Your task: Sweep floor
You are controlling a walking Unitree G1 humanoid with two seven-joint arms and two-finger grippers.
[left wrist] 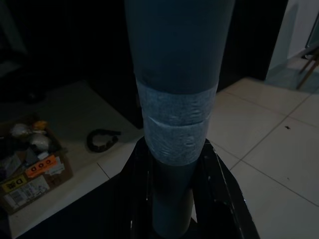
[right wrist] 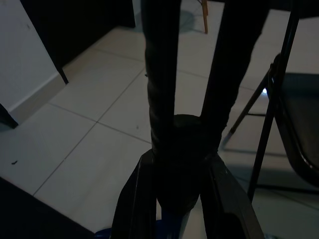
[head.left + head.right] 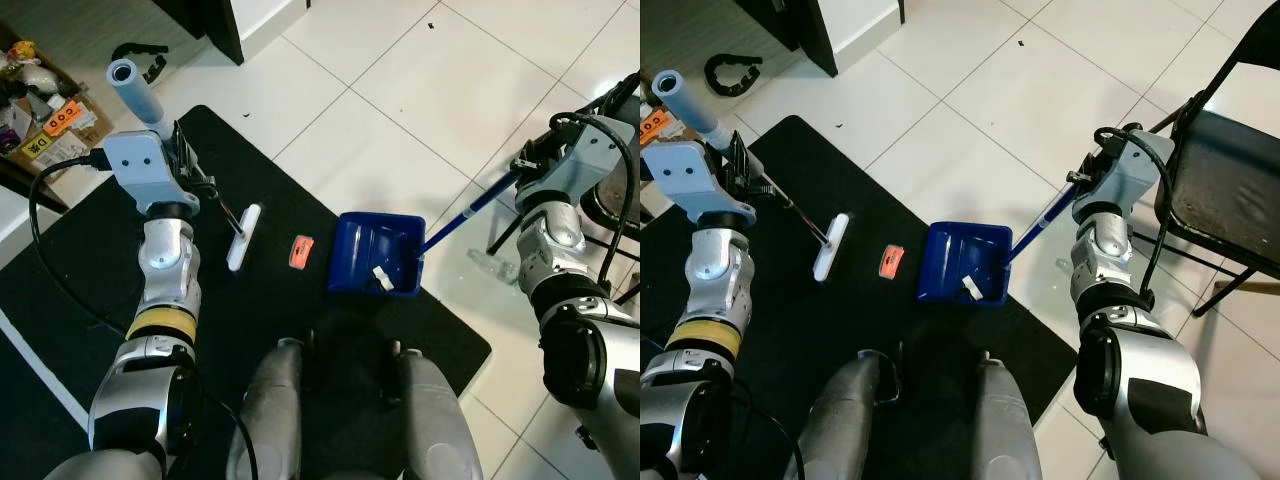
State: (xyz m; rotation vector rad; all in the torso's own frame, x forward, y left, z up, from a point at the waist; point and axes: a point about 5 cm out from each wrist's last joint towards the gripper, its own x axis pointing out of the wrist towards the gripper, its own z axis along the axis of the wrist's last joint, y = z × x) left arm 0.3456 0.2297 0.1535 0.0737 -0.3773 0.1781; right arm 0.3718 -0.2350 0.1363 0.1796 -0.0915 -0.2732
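Observation:
A white broom head (image 3: 244,237) rests on the black mat (image 3: 90,270), its thin rod running up to a grey taped handle (image 1: 174,124). My left gripper (image 3: 180,152) is shut on that handle, with a finger (image 1: 219,199) on each side. An orange scrap (image 3: 301,251) lies on the mat between the broom head and a blue dustpan (image 3: 355,262). The dustpan holds a small white piece (image 3: 382,278). Its blue handle (image 3: 468,212) slants up to my right gripper (image 3: 1085,180), which is shut on it.
A black folding chair (image 3: 1230,190) stands close on my right. A clear plastic object (image 3: 492,265) lies on the tiles by the dustpan. A cardboard box (image 3: 45,115) of odds and ends, a black ring (image 3: 730,70) and dark furniture (image 3: 215,25) are at the far left. My legs (image 3: 340,410) stand on the mat.

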